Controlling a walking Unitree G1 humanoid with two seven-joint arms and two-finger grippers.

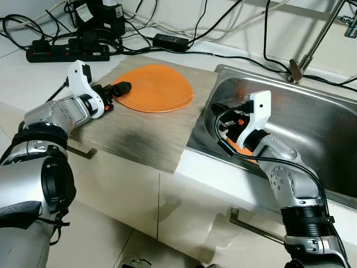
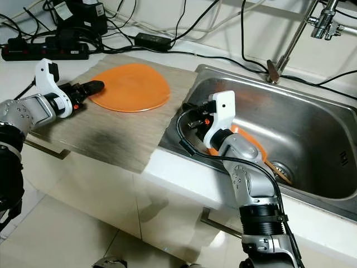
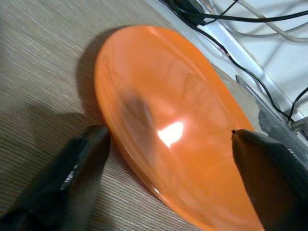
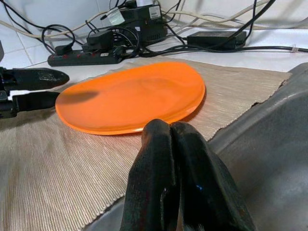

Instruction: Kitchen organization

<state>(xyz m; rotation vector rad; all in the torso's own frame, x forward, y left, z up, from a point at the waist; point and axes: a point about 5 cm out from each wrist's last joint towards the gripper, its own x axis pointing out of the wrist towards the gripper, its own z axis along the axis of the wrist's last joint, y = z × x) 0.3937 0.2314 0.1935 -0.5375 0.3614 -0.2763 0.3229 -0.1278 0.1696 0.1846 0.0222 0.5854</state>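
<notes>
You've got the sink (image 1: 312,120) on the right with a second orange plate (image 2: 249,143) lying in it, mostly hidden behind your right arm. Beside the sink lies the mat (image 1: 142,131), and the orange plate (image 1: 153,87) rests flat on the mat's far end, away from the sink. Your left gripper (image 1: 119,89) is right at that plate's outer edge, fingers (image 3: 72,175) spread wide, one low on the mat side, one over the plate; nothing held. Your right gripper (image 4: 180,180) hovers at the sink's left wall, fingers pressed together, empty. Looks like the pick-up step: next, close on the rim squarely, or it may slip
</notes>
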